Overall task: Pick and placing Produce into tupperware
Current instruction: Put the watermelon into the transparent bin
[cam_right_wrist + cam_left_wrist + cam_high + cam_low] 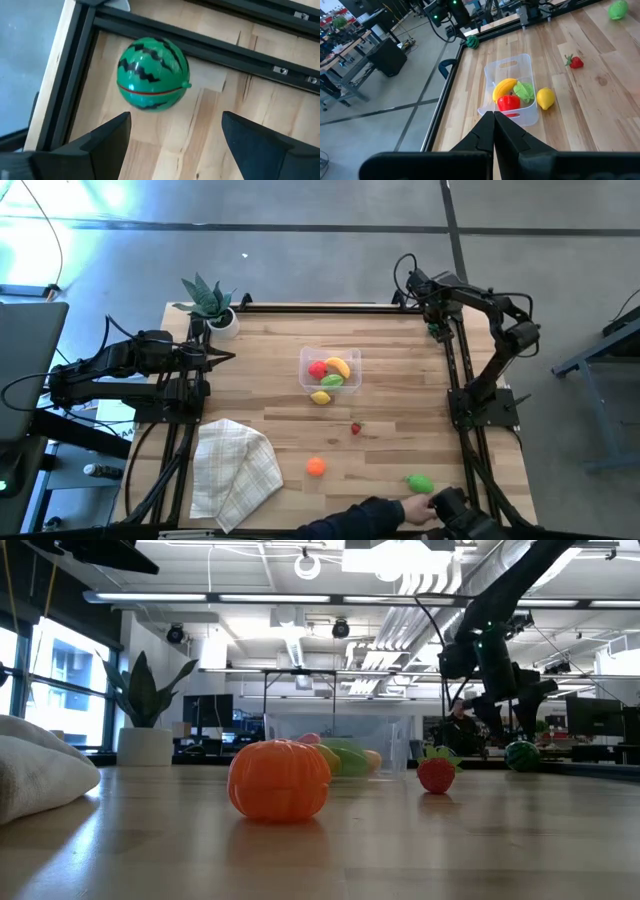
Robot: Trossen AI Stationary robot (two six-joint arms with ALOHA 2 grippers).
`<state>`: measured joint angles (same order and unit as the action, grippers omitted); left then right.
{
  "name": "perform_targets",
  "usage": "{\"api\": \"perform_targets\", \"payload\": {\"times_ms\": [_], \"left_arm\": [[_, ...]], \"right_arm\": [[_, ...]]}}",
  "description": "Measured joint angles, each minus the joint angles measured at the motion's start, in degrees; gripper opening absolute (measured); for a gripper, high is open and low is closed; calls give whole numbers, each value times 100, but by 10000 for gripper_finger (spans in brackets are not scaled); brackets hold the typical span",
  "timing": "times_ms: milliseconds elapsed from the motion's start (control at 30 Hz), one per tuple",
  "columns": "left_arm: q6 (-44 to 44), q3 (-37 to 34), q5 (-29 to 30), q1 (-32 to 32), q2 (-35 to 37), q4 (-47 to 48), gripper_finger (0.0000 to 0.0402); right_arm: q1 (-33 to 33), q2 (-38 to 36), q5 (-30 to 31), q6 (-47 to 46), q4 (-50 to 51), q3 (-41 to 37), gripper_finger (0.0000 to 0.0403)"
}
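The right gripper (pixel 172 131) hovered wide open over the watermelon (pixel 152 73) at the table's far right corner, holding nothing. The left gripper (pixel 494 119) waited shut, empty.

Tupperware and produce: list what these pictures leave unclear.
- Tupperware, low view: the orange piece covers part of it, so its contents cannot be counted.
- Watermelon, high view: mostly hidden under the right gripper.
- Person's hand, high view: cut off by the bottom edge beside the green piece.
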<state>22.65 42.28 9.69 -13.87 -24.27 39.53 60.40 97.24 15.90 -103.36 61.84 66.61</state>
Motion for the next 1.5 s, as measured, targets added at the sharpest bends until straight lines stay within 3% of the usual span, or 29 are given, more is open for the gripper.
{"api": "perform_targets", "payload": {"times_ms": [700, 1167, 1500], "left_arm": [[0, -2, 2, 0, 2, 0, 1], [0, -1, 0, 2, 1, 1, 1], [0, -1, 0, 1, 0, 0, 1]], "right_arm": [[300, 533, 65, -267, -195, 0, 303], [311, 530, 361, 231, 40, 0, 303], [266, 507, 382, 462, -471, -336, 303]]}}
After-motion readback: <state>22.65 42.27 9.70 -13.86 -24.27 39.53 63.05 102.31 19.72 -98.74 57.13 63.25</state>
